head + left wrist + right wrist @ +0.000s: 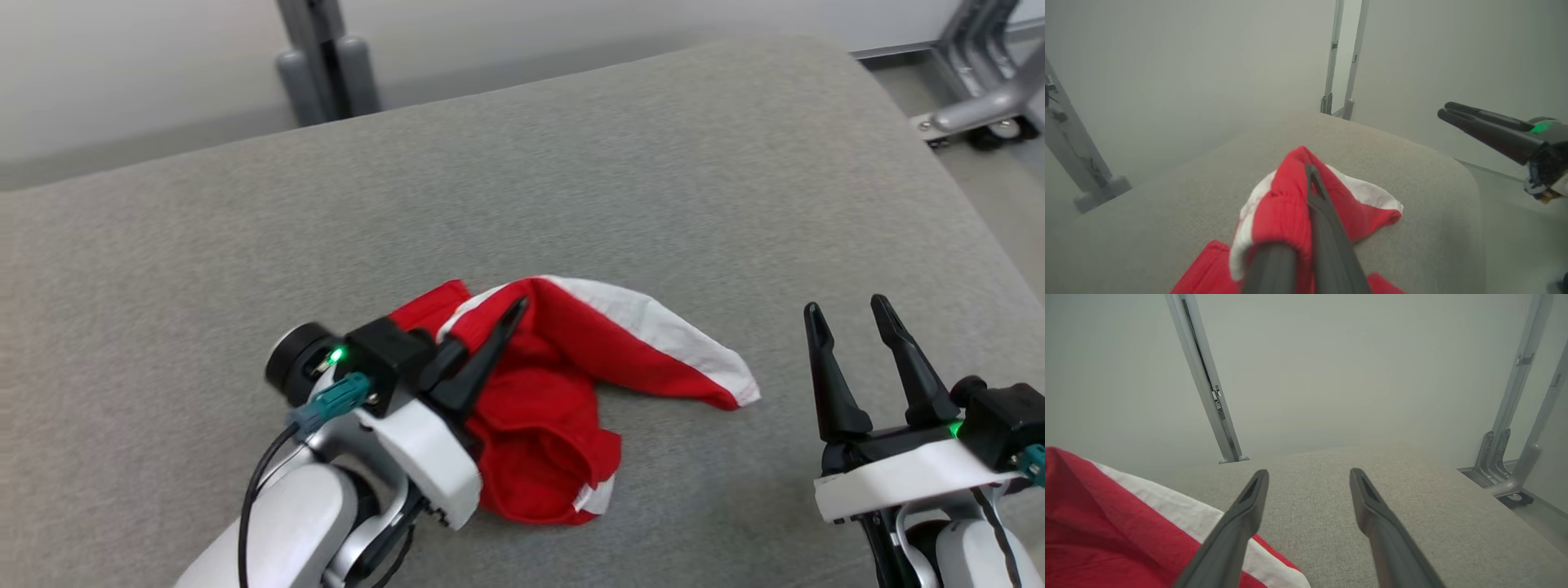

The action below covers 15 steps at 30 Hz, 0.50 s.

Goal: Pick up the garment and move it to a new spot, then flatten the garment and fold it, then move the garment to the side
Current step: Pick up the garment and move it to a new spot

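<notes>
Garment (pixel 555 408), crumpled red-and-white cloth: found heaped on grey woven padded surface (pixel 571 163), toward near edge. Pinched at a raised red fold by closed left gripper (pixel 510 318), evidently for lifting to new spot. Noted right gripper (pixel 849 314) spread wide, empty, well apart, probably reserved for flattening.

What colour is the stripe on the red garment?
The stripe is white; head view shows it best.

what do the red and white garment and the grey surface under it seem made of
The garment looks like soft matte cloth, perhaps cotton knit: it bunches and creases, with a ribbed gathered band. The grey surface looks like matte woven upholstery, probably over padding: fine speckled weave, rounded edges.
</notes>
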{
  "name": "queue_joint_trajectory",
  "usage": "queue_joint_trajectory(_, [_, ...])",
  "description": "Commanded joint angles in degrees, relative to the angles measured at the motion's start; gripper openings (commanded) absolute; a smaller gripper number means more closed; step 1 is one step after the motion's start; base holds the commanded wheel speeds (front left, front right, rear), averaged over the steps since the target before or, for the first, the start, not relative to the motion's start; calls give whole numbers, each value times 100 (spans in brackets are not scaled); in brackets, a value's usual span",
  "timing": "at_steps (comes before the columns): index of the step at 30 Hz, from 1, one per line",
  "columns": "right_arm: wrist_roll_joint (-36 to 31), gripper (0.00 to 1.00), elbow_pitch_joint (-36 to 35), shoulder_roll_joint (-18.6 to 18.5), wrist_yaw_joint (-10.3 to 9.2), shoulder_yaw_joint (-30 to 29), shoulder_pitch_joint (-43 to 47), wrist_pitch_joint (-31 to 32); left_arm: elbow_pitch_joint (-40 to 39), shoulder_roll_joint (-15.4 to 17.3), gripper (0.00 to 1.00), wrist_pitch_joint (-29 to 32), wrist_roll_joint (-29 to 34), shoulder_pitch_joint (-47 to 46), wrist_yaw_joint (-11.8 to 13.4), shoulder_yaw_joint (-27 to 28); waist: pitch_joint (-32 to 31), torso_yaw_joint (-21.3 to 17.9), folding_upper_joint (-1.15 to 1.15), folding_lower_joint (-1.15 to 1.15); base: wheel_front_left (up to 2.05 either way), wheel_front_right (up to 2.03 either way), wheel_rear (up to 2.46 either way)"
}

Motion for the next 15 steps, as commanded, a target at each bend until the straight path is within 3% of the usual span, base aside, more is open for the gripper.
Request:
queue_joint_trajectory(1, [30,100,23,-23,3,14,-63,-40,39,60,0,-14,-69,111,-14,26,74,199,0,0,0,0,0])
queue_joint_trajectory(8, [-12,100,83,-28,3,40,-162,15,276,380,0,-100,-285,825,9,24,64,753,0,0,0,0,0])
queue_joint_trajectory(15, [-116,100,68,-27,3,14,-207,140,796,554,0,-256,-453,1059,-330,-66,-54,1141,0,0,0,0,0])
